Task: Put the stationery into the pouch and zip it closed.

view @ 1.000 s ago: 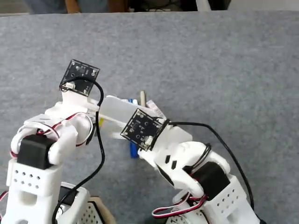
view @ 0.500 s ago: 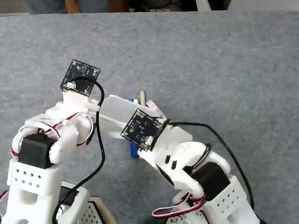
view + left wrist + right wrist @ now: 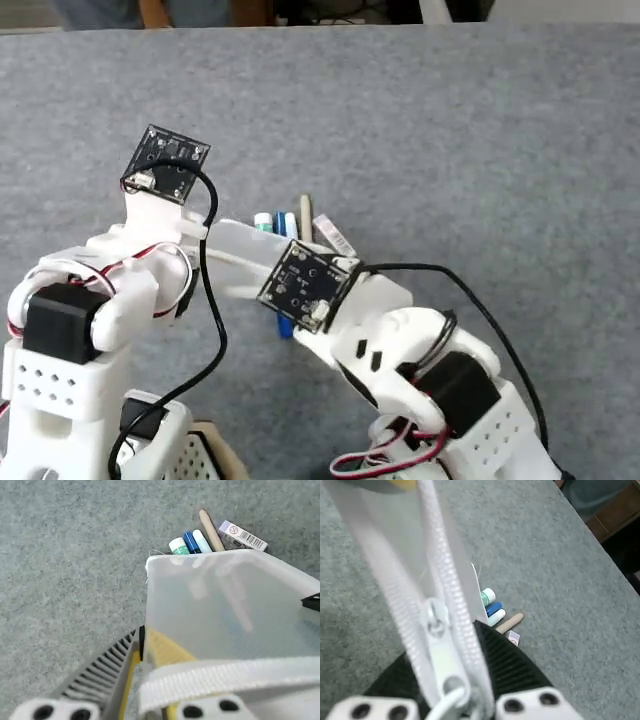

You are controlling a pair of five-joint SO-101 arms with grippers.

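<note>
Translucent pouch [image 3: 240, 250] held between both arms – stationery lying loose on the grey bench [image 3: 480, 140].
The left end effector [image 3: 142, 642] is closed on one end of the pouch, with the corner pinched between the ribbed black finger and the yellow-padded finger. The right end effector [image 3: 451, 645] is closed on the zipper edge at the opposite end, and the zipper slider [image 3: 434, 617] sits just beyond its fingertips. Five items lie side by side on the bench, their ends showing past the far edge of the pouch: green-capped tube [image 3: 178, 545], blue pen [image 3: 190, 542], pale pen [image 3: 202, 541], wooden stick [image 3: 211, 530] and barcoded white block [image 3: 242, 535] – the block just beside the stick. In the high view the pouch covers the middle of the blue pen.
</note>
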